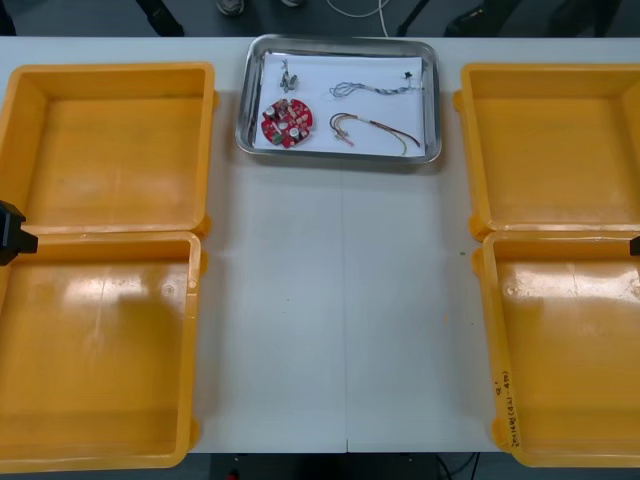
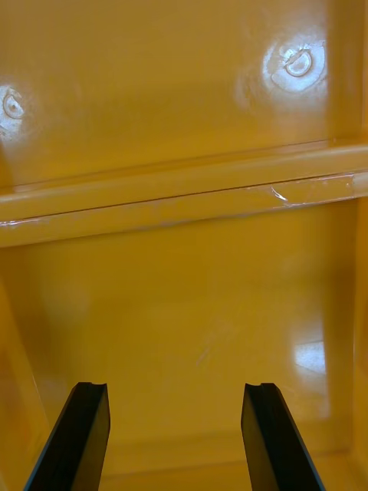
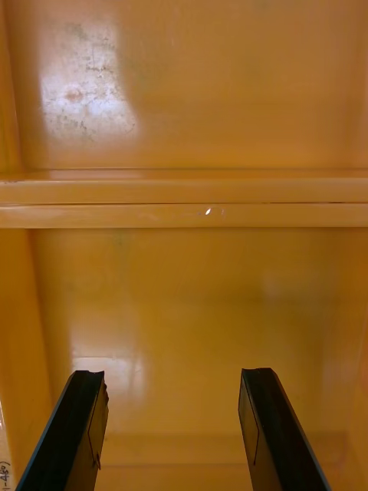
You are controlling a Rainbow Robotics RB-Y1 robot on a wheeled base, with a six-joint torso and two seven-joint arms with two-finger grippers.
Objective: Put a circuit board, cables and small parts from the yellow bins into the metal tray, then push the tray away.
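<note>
Four yellow bins sit on your table [image 1: 340, 300], two to a side: the far left bin [image 1: 110, 150] and near left bin [image 1: 100, 350], the far right bin [image 1: 555, 150] and near right bin [image 1: 570, 350]. Between the two far bins, close to the table's far edge, you have the metal tray [image 1: 432, 100], white inside. In it the round red circuit board [image 1: 286, 122] lies toward the robot's left, with the small metal parts [image 1: 288, 75] just beyond it. The blue and white cable [image 1: 375, 89] lies in the tray's far right part. The red and yellow cable [image 1: 375, 130] lies nearer you, beside the board and apart from it.

Your left gripper [image 3: 172, 376] hangs over the left pair of bins. Its two black fingers stand well apart, with one bin's glossy floor between them and the doubled rim where the two bins meet beyond them. You cannot tell from the wrist view which of the two bins that floor belongs to. In the front view a black bit of the left arm [image 1: 12, 235] shows at the left edge, right at that junction.

Your right gripper [image 2: 175, 387] hangs likewise over the right pair, its fingers spread wide and gripping nothing, the meeting rims beyond them. Both grippers are well apart from the tray.
</note>
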